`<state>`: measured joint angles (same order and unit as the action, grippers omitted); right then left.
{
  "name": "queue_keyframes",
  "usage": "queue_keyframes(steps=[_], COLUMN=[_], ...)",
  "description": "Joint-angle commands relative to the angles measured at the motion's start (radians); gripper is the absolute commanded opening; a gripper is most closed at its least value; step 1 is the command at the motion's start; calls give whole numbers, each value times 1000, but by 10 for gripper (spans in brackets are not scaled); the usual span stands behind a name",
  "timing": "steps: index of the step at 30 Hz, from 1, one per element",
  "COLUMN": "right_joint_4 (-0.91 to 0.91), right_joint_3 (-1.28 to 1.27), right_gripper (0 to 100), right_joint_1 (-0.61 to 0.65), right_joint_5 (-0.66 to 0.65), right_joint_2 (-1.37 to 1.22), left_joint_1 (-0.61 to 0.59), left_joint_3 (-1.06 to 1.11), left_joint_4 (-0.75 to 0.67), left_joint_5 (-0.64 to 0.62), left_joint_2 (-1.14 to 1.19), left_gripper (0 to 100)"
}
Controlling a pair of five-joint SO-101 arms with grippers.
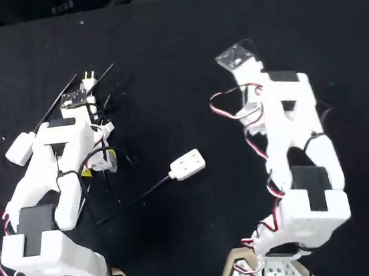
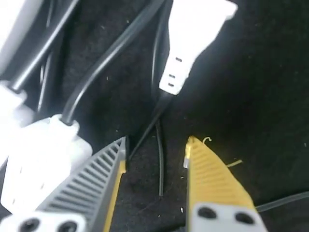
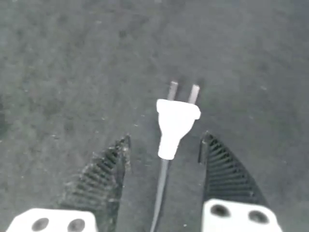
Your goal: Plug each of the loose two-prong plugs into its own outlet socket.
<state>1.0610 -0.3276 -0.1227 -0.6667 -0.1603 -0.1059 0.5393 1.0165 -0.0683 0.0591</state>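
Left wrist, closest in: seeing left gripper [image 2: 157, 142] with jaws released, gripping nothing; one grey, one yellow. Between them, flat on the black counter [image 2: 251, 96]: thin black cord [image 2: 160, 166]. Just beside the grey jaw: white connector [image 2: 36, 166] with thick black cord [image 2: 96, 72] attached. Further out: second white connector [image 2: 193, 29], ribbed neck pointing back at the jaws; can't tell plug or socket.

Right wrist: right gripper [image 3: 165, 139] likewise with jaws released, straddling white two-prong plug [image 3: 177, 118], gap each side. Plug flat on counter, prongs pointing away, plug cord [image 3: 161, 193] trailing back under the gripper.

From above: white outlet socket [image 1: 188, 164] mid-counter between the arms, unmated, black lead [image 1: 138, 196] running toward the left arm [image 1: 47, 175]. Far side, by that arm: second two-prong plug [image 1: 88, 76], prongs pointing away.
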Motion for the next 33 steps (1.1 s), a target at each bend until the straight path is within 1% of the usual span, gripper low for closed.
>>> queue_keyframes(steps=[1, 3, 8, 13, 17, 22, 29, 33], right_joint_4=[-12, -14, -32, -222, -299, -316, -310, -308], right_joint_3=[16, -12, -139, -255, -288, -245, -127, -71], right_gripper=[219, 219, 219, 219, 217, 215, 215, 215], right_joint_1=[17, 17, 15, -8, 37, 64, -14, -52], right_joint_5=[-2, -6, -114, -141, -140, -104, -115, -149], right_joint_2=[10, 30, 128, 220, 200, 79, -12, -61], left_joint_1=[-7, -7, -7, -7, -7, -7, -7, -7], left_joint_3=[-4, -4, -4, -4, -4, -4, -4, -4], left_joint_4=[-31, -31, -28, -29, -29, -29, -29, -31], left_joint_5=[-11, -9, -9, -11, -12, -9, -9, -9], left_joint_2=[-6, -6, -9, -8, -6, -6, -8, -9], left_gripper=[200, 200, 200, 200, 200, 200, 200, 200])
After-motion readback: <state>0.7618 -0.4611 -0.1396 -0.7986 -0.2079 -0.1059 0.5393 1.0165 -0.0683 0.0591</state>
